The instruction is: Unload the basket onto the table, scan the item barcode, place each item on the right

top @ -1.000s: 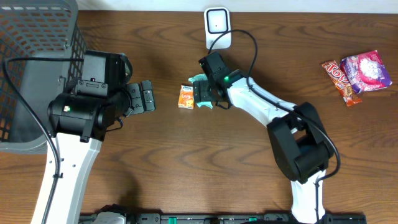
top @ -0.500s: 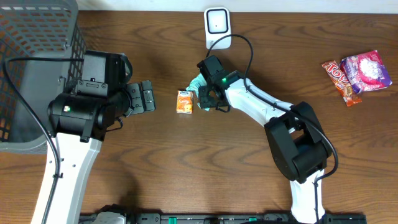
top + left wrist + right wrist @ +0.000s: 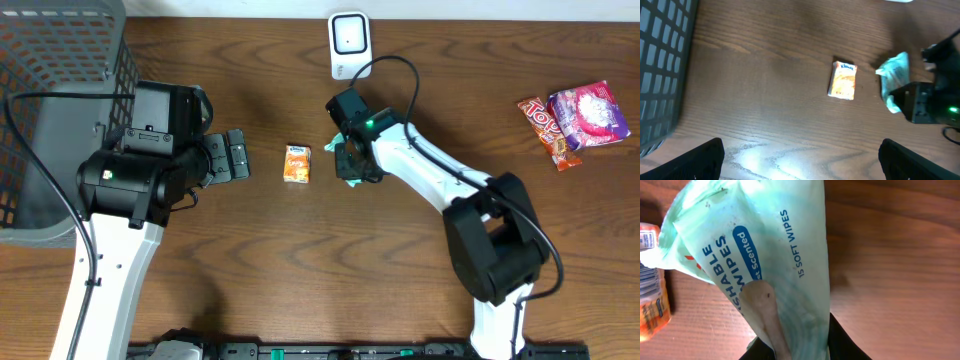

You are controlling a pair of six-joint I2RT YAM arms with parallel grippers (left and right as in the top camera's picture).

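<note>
- Pale green plastic fills the right wrist view: a soft pack of wipes (image 3: pixel 765 255), its print reading "15 soft wipes" and "scented", no barcode showing on this face.
- The right gripper (image 3: pixel 347 163) has its jaws drawn nearly together on the lower end of that pack, which is pinched narrow between the dark fingers (image 3: pixel 845 342).
- From overhead, the pack sits under the gripper, mid-table, just right of a small orange Kleenex pack (image 3: pixel 297 163) and apart from it. Whether it is lifted off the wooden table (image 3: pixel 300 270) I cannot tell.
- The white barcode scanner (image 3: pixel 350 42) stands at the far edge of the table, a little beyond the gripper, with bare wood between them.
- The left gripper (image 3: pixel 237 155) has its jaws spread wide and holds nothing, pointing toward the Kleenex pack from well to its left.
- Progress, as I judge it: the pick-up looks done or nearly so. Left to do: carry the pack to the scanner and turn whichever side bears the barcode toward its window.
- A dark mesh basket (image 3: pixel 60 90) and two snack packets (image 3: pixel 575 120) lie at opposite ends of the table, untouched.
</note>
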